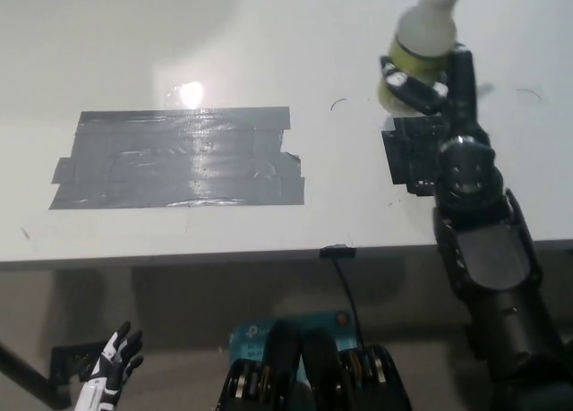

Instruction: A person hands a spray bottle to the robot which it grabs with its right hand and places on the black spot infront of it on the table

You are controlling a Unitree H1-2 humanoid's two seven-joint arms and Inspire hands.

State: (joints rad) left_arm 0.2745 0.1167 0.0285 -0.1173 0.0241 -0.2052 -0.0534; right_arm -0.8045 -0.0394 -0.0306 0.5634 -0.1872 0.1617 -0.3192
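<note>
The spray bottle (pixel 421 48) sits upright in the right robot hand (pixel 414 87), held around its lower body, above the desk (pixel 269 35) and just beyond the black spot (pixel 179 158). The risk is in the crossing — the grip is low and the bottle tall, so a quick swing could tip it or let it slip before it reaches the spot. A tilted release could topple it. The left robot hand (pixel 112 362) rests well to the left of the spot, under the desk edge, fingers spread.

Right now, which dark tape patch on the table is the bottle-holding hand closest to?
The small black tape patch directly beneath the black right hand holding the translucent spray bottle; the large grey tape rectangle lies well to its left.
</note>
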